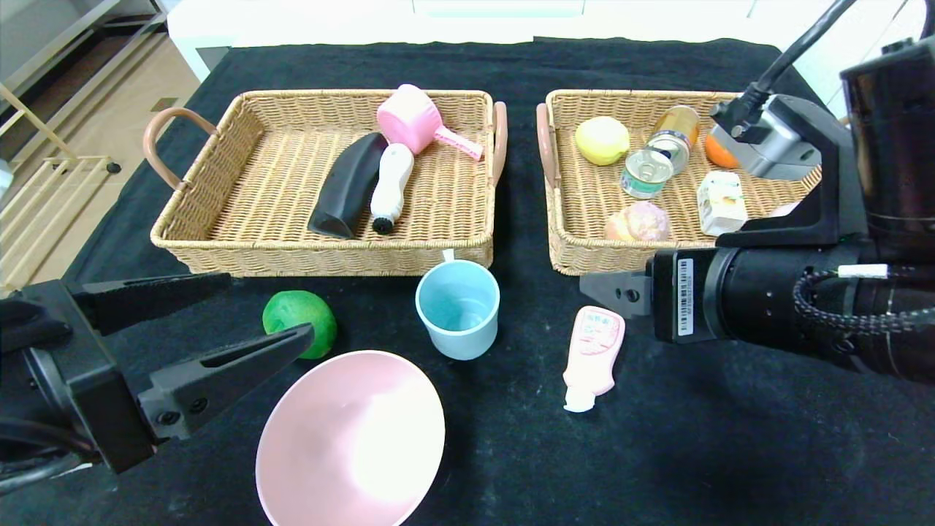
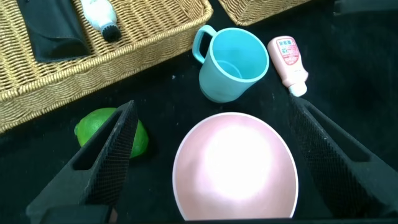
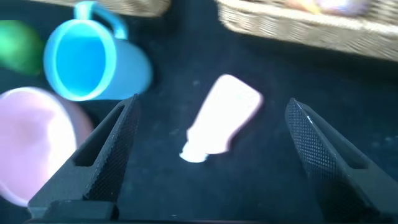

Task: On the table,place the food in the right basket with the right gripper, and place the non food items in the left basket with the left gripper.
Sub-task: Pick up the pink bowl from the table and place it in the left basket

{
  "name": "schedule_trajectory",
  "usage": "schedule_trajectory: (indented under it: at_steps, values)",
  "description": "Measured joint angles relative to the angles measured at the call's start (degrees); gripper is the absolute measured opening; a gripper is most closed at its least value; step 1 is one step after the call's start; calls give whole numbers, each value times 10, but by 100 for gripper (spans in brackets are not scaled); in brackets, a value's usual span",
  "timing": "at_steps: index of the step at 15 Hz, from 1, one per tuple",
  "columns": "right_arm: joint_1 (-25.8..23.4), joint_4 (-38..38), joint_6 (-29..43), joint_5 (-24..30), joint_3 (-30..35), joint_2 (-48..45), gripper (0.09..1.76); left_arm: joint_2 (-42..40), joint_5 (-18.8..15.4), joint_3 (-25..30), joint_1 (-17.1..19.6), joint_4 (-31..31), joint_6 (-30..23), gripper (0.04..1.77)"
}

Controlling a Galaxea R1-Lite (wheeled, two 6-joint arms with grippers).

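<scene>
Only the head view takes in both baskets: the left basket in the upper left of the frame holds a black case, a white brush and a pink scoop, while the right basket in the upper right holds a yellow lemon, 2 cans, an orange, a pinkish bun and the white carton with orange fruit print. On the black bench below them lie the green fruit, the blue mug, the pink bowl and the pink bottle. The left wrist view shows the left tool with its jaws spread wide, the bowl between them and the green fruit just behind 1 finger; the mug stands upright, handle toward the left basket. The right wrist view shows the right tool, jaws spread, above the bottle lying flat, white cap nearest the camera. In the head view the right tool sits at the right centre, tips mostly hidden. A barcode sticker is on its wrist; the bottle's label carries red print too small to read.
</scene>
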Motion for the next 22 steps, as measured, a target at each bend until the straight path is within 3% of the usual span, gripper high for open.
schedule_trajectory:
  at_steps: [4,8,10,13,18,22]
  values:
    - [-9,-152,-83,113,111,-30,170,2,0,-2,0,8,0,172]
    - [-99,-317,-152,302,240,-71,170,11,0,2,0,8,0,172]
    - [-134,-378,-185,367,291,-89,170,12,0,2,-3,16,0,172]
    - [-163,-438,-230,413,349,-102,170,14,11,2,-14,21,0,172]
    - [-186,-526,-240,424,413,-104,170,15,30,0,-31,24,0,172]
    - [-193,-534,-237,423,421,-103,170,23,97,-15,-62,24,0,172]
